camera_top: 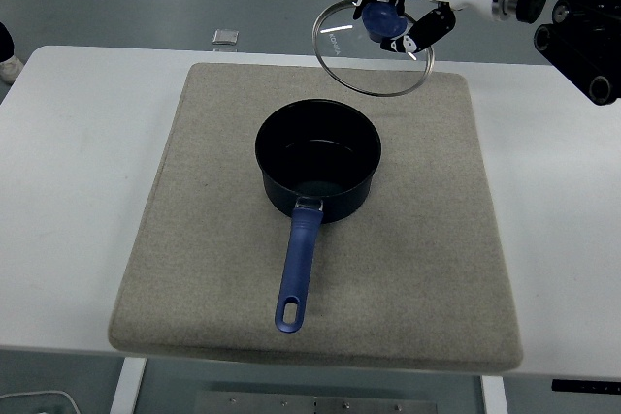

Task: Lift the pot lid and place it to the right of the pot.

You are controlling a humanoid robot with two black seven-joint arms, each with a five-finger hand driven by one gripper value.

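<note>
**Glass lid aloft, pot open below**

Glass and a thin metal rim: from the head view, the pot lid hangs tilted in the air above the far edge of the grey mat, up and to the right of the pot and well clear of it. The right hand has its fingers curled around the blue knob — a pinch from the side, with the disc dangling below. The pot stands uncovered at the mat's middle, its blue handle pointing toward the near edge. The left hand is out of view.

I judge the lid light but stiff and breakable (glass chips if dropped on its rim), and smooth enough to swing from one small grip. The knob is the only sensible hold — the bare mat right of the pot looks a soft landing.
</note>
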